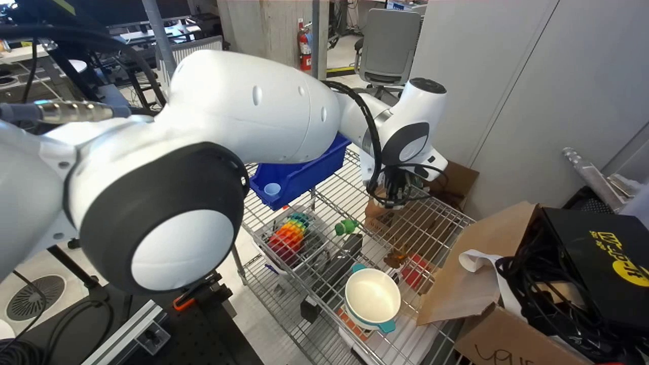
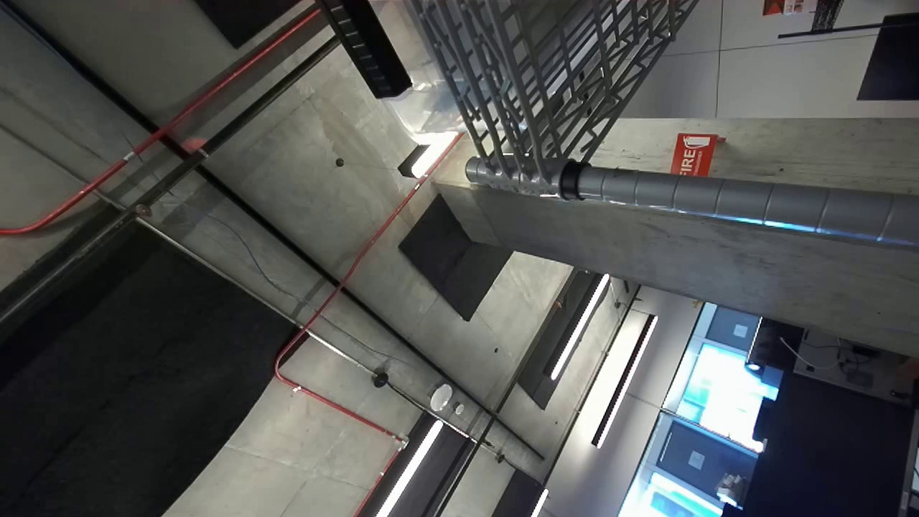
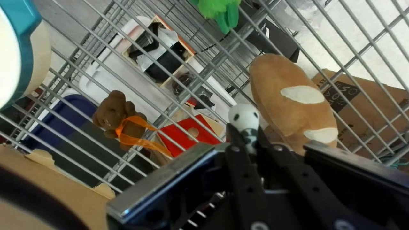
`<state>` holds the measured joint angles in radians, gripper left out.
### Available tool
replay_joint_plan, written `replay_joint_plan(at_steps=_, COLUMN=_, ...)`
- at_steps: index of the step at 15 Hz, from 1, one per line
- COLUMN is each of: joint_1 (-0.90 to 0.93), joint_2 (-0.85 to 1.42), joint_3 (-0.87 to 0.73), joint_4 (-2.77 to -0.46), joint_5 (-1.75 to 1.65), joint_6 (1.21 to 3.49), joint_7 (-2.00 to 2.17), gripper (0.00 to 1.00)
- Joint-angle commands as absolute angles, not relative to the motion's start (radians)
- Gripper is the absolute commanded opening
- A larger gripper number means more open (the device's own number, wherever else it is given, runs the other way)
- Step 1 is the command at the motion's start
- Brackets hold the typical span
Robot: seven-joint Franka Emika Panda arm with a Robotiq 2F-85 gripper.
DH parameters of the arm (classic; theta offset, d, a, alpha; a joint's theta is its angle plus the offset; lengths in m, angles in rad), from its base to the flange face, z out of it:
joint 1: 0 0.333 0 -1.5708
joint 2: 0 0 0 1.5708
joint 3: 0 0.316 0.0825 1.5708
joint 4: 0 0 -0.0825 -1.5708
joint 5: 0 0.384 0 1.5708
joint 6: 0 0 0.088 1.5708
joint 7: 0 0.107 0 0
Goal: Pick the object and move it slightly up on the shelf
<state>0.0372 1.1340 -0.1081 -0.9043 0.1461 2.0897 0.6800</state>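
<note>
- Nearest the lens in an exterior view looms my arm [image 1: 243, 111], its capped joint [image 1: 182, 248] foremost, reaching out over the wire shelf [image 1: 337, 190].
- My gripper [image 3: 245, 131] looks clamped on a small white figure [image 3: 243, 115] with dark spots on its face, jaws close together on either side.
- So the task's object lies straight ahead of the gripper, between the tips: head poking out past them, body running back between the fingers [image 3: 238, 172], long axis seemingly in line with them.
- Whether it touches the shelf below, I can't tell.
- Just beside it, right in the wrist view, is a bread-shaped plush [image 3: 292, 99]; a brown bear [image 3: 119, 118] lies apart to the left.
- I judge the grasp made; if it's already lifted, next I'd lower it and let go.
</note>
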Motion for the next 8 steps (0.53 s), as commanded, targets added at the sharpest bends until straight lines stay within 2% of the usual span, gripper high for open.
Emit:
replay_joint_plan(at_steps=1, joint_1=0.024, joint_2=1.279, joint_3=-0.112, joint_4=-0.672, joint_5=0.125, joint_6=1.966, joint_7=0.759, gripper=0.03)
replay_joint_plan(at_steps=4, joint_1=0.016, joint_2=1.377, joint_3=-0.144, joint_4=-0.548, joint_5=0.122, joint_6=1.9, joint_7=0.818, gripper=0.03)
replay_joint_plan(at_steps=8, joint_1=0.004, joint_2=1.432, joint_3=-0.162, joint_4=-0.514, joint_5=0.065, joint_6=1.89, joint_7=0.87, gripper=0.03)
